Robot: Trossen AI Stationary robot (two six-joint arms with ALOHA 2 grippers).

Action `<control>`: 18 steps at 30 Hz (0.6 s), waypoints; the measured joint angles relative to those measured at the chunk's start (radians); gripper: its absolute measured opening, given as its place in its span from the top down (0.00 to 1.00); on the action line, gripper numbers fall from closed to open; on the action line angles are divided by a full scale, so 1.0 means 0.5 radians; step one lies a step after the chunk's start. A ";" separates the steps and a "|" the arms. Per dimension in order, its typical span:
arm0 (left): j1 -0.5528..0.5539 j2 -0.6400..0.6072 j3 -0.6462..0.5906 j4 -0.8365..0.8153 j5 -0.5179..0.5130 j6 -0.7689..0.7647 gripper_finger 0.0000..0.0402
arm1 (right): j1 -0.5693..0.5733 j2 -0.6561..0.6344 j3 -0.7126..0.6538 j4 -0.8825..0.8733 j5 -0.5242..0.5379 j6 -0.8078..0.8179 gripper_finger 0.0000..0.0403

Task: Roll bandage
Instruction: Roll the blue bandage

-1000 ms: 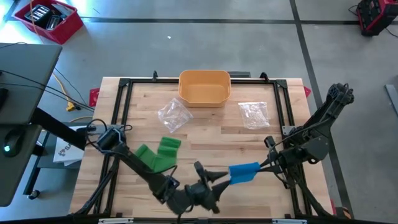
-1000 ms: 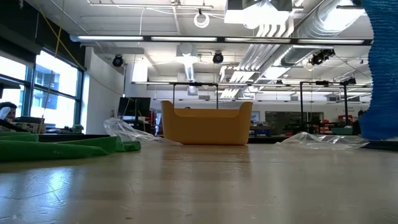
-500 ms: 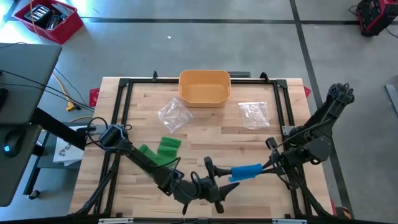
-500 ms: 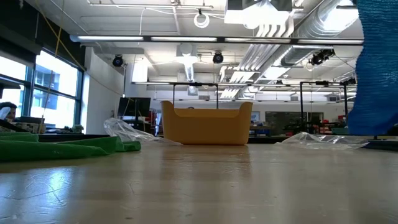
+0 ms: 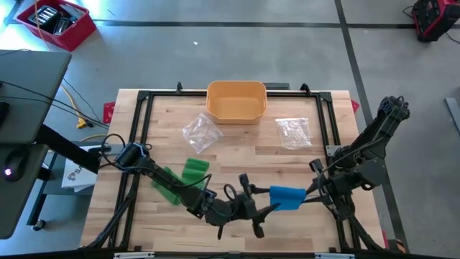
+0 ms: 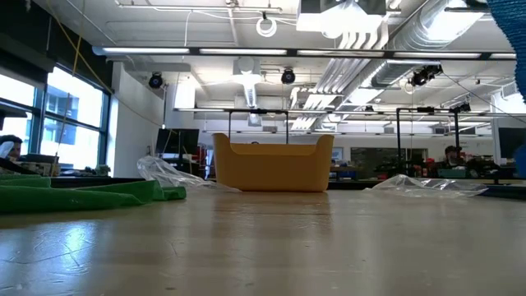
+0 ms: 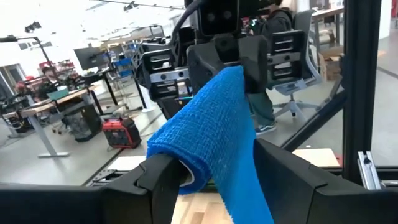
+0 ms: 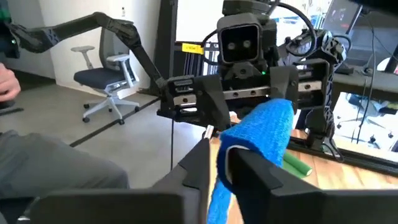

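Observation:
A blue bandage [image 5: 287,196] is held above the table's near right part. It is partly rolled, and a loose flat tail [image 7: 242,193] hangs from it. My right gripper [image 5: 307,198] is slightly open and opening at its right end. My left gripper [image 5: 267,207] is open, with one finger on each side of the bandage's left end [image 7: 186,155]. A green bandage [image 5: 183,176] lies flat on the table to the left, partly under my left arm. In the low view only a blue corner [image 6: 511,16] shows. My right gripper has the bandage's end [image 8: 231,152] between its two fingers [image 8: 252,168], coming level from the table's right side. The bandage juts out along the fingers toward my left gripper, clear of the table, with its loose tail hanging below. Whether my left gripper's fingers [image 7: 163,177] touch the rolled end cannot be told.
A yellow bin [image 5: 236,101] stands at the far middle edge. Two clear plastic wrappers [image 5: 201,132] [image 5: 293,132] lie in front of it, left and right. A black frame [image 5: 144,97] runs round the tabletop.
My left gripper has gone toward the table's right edge, closing in on the bandage until its open fingers stand around the left end. The bandage has shifted slightly right and has almost left the low view.

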 joint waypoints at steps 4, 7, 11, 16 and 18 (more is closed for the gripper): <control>0.001 -0.001 0.000 0.001 0.002 -0.038 0.52 | 0.000 0.000 0.000 0.000 0.009 -0.049 0.73; -0.002 -0.001 0.000 -0.001 0.005 -0.049 0.53 | 0.000 0.000 0.001 0.001 0.025 -0.063 0.66; -0.015 0.000 -0.001 -0.003 -0.011 -0.050 0.59 | 0.000 0.000 0.002 0.002 0.088 -0.070 0.61; -0.025 0.006 -0.001 -0.001 0.027 -0.050 0.80 | 0.000 0.004 0.002 -0.005 0.187 -0.069 0.60; -0.025 0.006 -0.001 0.003 0.020 -0.049 0.89 | 0.000 0.003 0.002 -0.005 0.196 -0.069 0.60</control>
